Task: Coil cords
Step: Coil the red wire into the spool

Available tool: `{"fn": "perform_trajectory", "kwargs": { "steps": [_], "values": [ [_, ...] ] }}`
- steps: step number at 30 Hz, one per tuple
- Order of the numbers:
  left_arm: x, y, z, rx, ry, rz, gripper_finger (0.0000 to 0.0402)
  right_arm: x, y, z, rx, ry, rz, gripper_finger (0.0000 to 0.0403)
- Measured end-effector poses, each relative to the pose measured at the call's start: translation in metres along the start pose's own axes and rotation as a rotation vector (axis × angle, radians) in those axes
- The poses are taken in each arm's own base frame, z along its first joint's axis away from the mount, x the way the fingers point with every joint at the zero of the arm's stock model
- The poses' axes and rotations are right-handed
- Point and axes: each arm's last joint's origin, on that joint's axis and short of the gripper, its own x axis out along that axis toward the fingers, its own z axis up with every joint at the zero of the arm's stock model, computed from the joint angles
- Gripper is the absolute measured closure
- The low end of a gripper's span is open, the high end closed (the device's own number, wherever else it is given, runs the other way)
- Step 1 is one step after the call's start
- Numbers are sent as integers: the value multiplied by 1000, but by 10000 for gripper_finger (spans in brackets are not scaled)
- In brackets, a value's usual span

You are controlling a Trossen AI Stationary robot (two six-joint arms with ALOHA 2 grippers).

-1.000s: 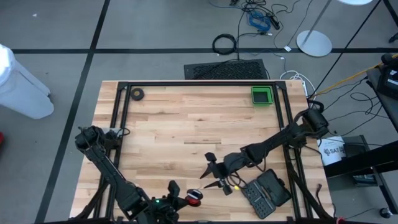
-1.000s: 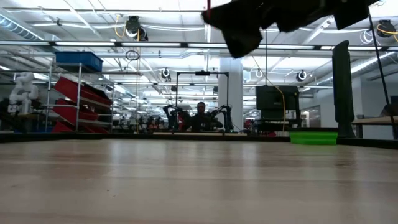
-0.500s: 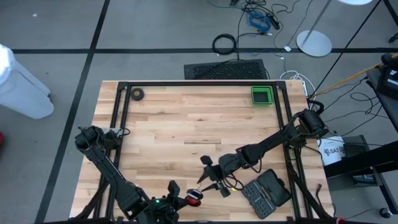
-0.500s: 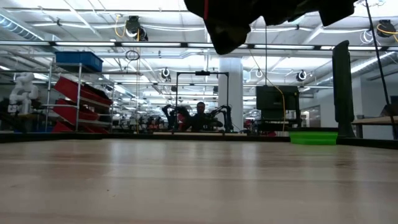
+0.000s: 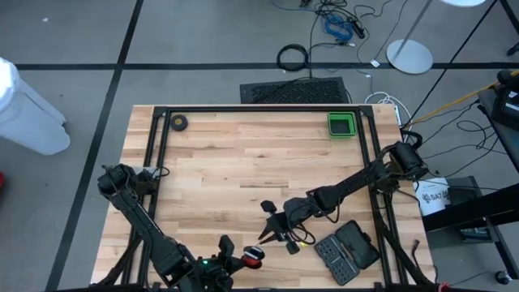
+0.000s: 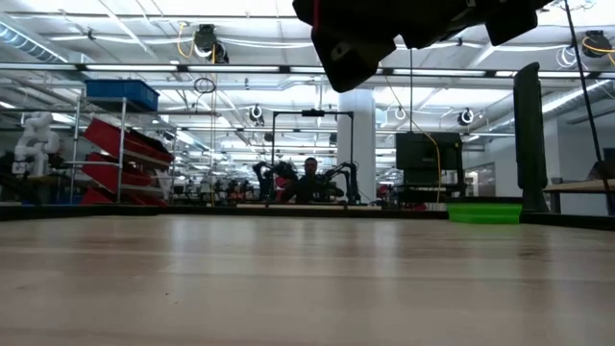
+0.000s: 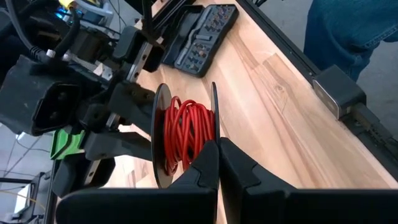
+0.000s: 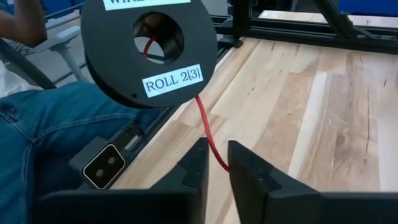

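Observation:
The cords are one thin red cord wound on a round black reel, which is labelled "ROLL 2(3)". The reel hangs over the table's near edge, and my left gripper is shut on it. A loose stretch of the cord runs from the reel down into the narrow gap of my right gripper. That gripper stands just right of the reel, its fingers close on either side of the cord. In the low view only the dark right arm shows. My left gripper pinches the rim of one flange of the reel between its two fingers, coming slanting down from the table's left. The reel is lifted clear of the table and stands on edge, with its flat face toward my right gripper. My right gripper has the cord between its fingers. I cannot tell whether they touch it.
A black case of tool bits lies on the table at the near right. A green bin and a small black roll sit by the far edge. A person in jeans sits close to the near edge. Black frame rails border the table.

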Motion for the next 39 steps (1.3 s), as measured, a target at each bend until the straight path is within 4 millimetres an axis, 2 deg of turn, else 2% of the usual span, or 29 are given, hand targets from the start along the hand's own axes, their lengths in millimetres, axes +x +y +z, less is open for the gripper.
{"fn": "perform_trajectory", "kwargs": {
  "steps": [7, 17, 24, 39],
  "values": [
    [0, 0, 0, 1, 3, 1, 400, 0, 0, 0, 0, 3, -2, 398],
    [4, 6, -12, -21, 98, 45, 400, -1, -3, -7, 59, 78, -17, 402],
    [26, 8, -23, -23, 179, 69, 400, -2, -2, -10, 105, 112, 21, 403],
    [36, 14, -27, -40, 206, 59, 400, -6, -1, -11, 120, 159, 17, 403]
  ]
}}
